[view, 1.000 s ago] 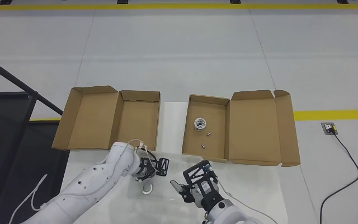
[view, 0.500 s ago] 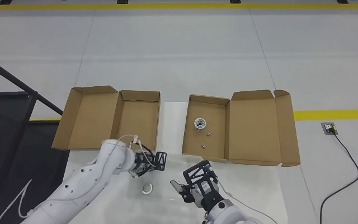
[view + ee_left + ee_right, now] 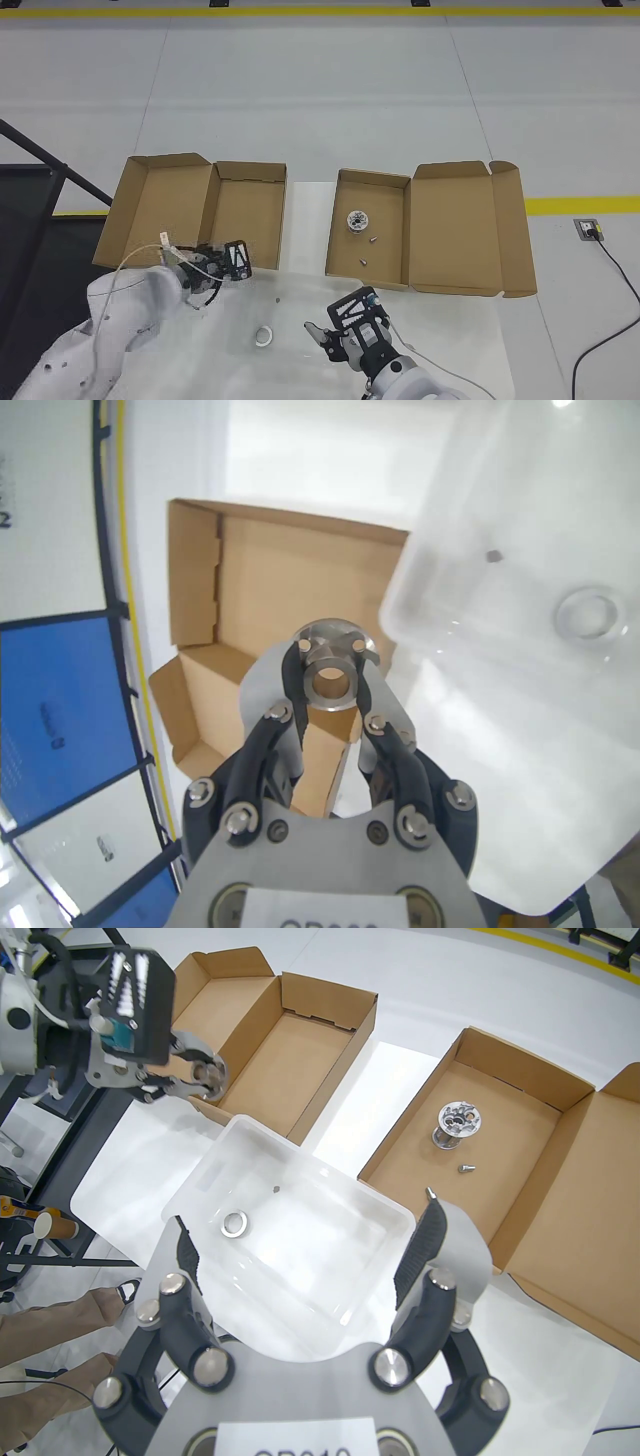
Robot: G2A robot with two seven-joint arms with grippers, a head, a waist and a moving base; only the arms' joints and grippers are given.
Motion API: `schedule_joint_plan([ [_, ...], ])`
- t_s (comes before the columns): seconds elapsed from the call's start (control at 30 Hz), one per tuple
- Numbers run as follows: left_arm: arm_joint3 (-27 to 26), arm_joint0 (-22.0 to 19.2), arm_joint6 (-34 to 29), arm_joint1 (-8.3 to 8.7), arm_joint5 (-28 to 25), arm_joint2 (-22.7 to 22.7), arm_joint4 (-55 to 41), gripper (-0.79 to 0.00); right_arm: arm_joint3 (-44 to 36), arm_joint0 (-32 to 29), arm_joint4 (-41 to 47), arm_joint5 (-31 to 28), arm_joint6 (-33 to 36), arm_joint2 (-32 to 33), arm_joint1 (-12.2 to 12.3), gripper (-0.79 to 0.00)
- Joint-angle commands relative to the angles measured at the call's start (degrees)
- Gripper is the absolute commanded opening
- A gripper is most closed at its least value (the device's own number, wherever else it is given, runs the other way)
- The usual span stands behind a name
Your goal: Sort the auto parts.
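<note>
My left gripper (image 3: 330,680) is shut on a round metal hub with a centre bore (image 3: 329,677). It hangs over the near edge of the empty left cardboard box (image 3: 245,210), and it is the left gripper (image 3: 210,1075) seen from the right wrist. My right gripper (image 3: 307,1218) stands open with nothing in it above the right side of a clear white tray (image 3: 300,1163). The tray holds a metal ring (image 3: 236,1223) and a tiny dark piece (image 3: 275,1188). The right box (image 3: 500,1153) contains a slotted metal hub (image 3: 457,1123) and two small screws (image 3: 466,1168).
Both boxes have their lids folded flat outward, the left lid (image 3: 160,205) and the right lid (image 3: 460,225). A paper cup (image 3: 50,1228) stands on a low frame beside the table. A white strip of table lies between the boxes.
My left arm has swung away from the tray, left and back to the left box's edge, carrying the metal hub. The right arm has kept still.
</note>
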Motion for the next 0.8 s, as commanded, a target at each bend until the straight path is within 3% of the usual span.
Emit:
schedule_joint_plan([
  [0.0,-0.3,3.4,3.8,0.54,3.0,-4.6,0.6,-0.785,0.0,0.0,0.0,0.0,0.0,0.0,0.0,0.0],
  [0.17,1.6,9.7,15.1,1.33,7.2,-11.2,3.3,-0.785,0.0,0.0,0.0,0.0,0.0,0.0,0.0,0.0],
  [0.57,1.8,9.9,15.2,1.28,7.5,-11.1,3.3,-0.785,0.0,0.0,0.0,0.0,0.0,0.0,0.0,0.0],
  [0.67,4.7,9.0,16.1,0.86,8.9,-10.4,1.6,-0.785,0.0,0.0,0.0,0.0,0.0,0.0,0.0,0.0],
  [0.77,9.5,4.8,16.3,0.13,9.7,-7.2,2.0,-0.785,0.0,0.0,0.0,0.0,0.0,0.0,0.0,0.0],
])
